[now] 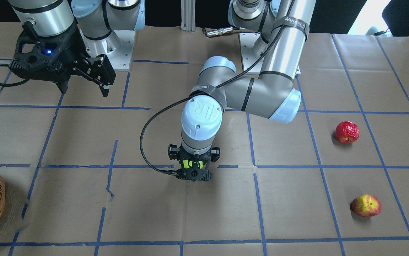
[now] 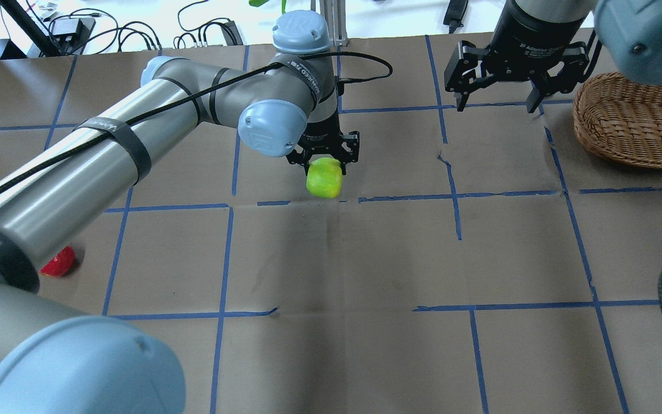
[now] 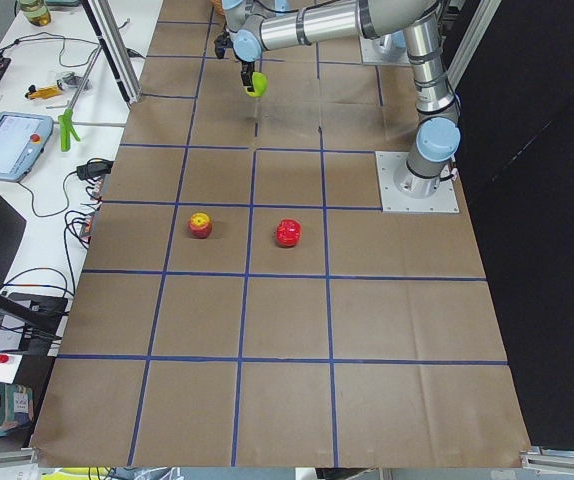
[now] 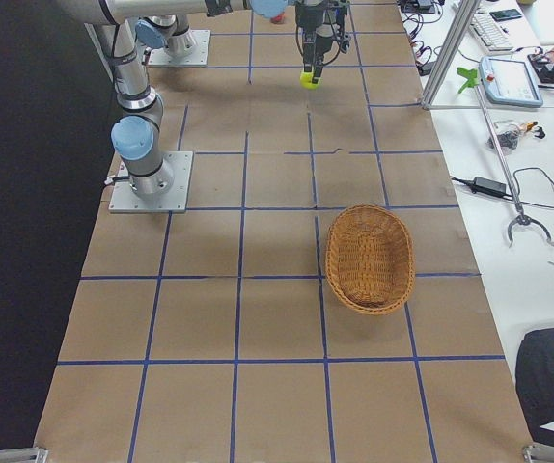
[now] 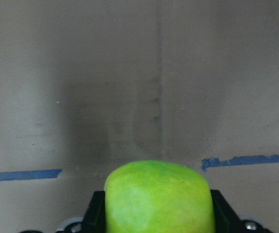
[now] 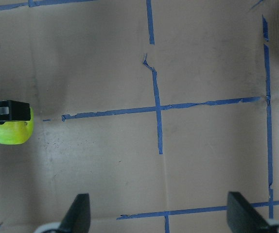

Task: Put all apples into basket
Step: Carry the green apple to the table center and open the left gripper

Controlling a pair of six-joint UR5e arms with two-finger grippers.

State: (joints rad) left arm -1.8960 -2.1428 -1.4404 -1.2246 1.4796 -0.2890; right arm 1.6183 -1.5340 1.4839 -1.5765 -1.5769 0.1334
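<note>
Brown table (image 1: 204, 220), seemingly paper-covered, bears basket (image 4: 336, 260), red apple (image 1: 347, 132), blotched apple (image 1: 366, 205).

Both arms are the same build: left arm (image 1: 282, 53) and right arm (image 1: 44, 14) are brushed-silver tubes with grey joint housings. Pale-blue end caps (image 1: 201, 114) carry an embossed UR logo and small screws. A black braided cable (image 1: 140, 142) runs along the left arm, held by black straps (image 1: 291, 23) with white lettering, with a silver connector (image 1: 218, 32) near the base. Left gripper (image 2: 325, 163) and right gripper (image 2: 495, 105) are matte black. The right one has a blue LED (image 1: 49, 52) and white print on its collar (image 2: 538, 43). Base plates (image 1: 122, 53) are flat grey metal, bolted down.
</note>
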